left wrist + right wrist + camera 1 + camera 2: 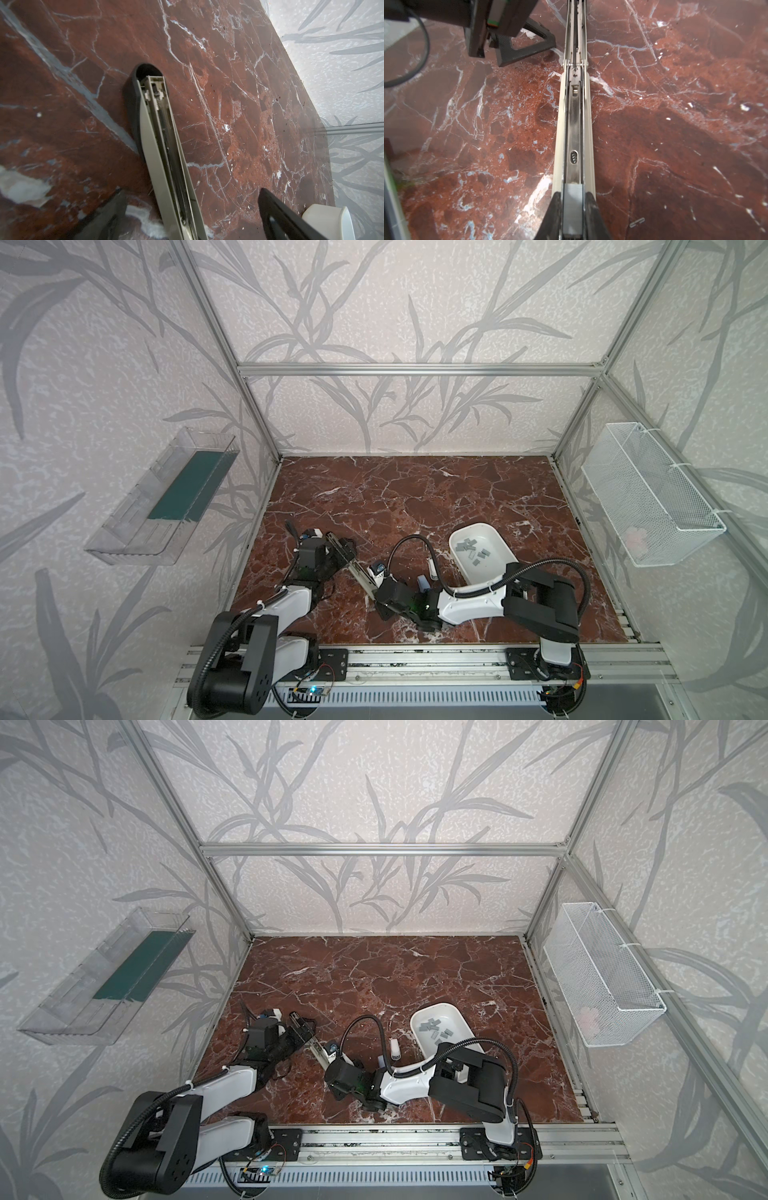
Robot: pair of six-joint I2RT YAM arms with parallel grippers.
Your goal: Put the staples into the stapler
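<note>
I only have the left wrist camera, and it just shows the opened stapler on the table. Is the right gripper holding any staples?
Observer: Yes, the right gripper is shut on a strip of staples.
Operator: Where is that strip?
Observer: Lined up with the channel of the stapler, at the end away from the hinge.
Operator: Any spares?
Observer: Several spare strips lie in the white tray.

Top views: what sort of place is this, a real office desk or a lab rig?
Most likely a lab robot cell: an aluminium frame encloses a marble-patterned tabletop, with wallpapered panels; the left arm and right arm mount on a base rail.
</note>
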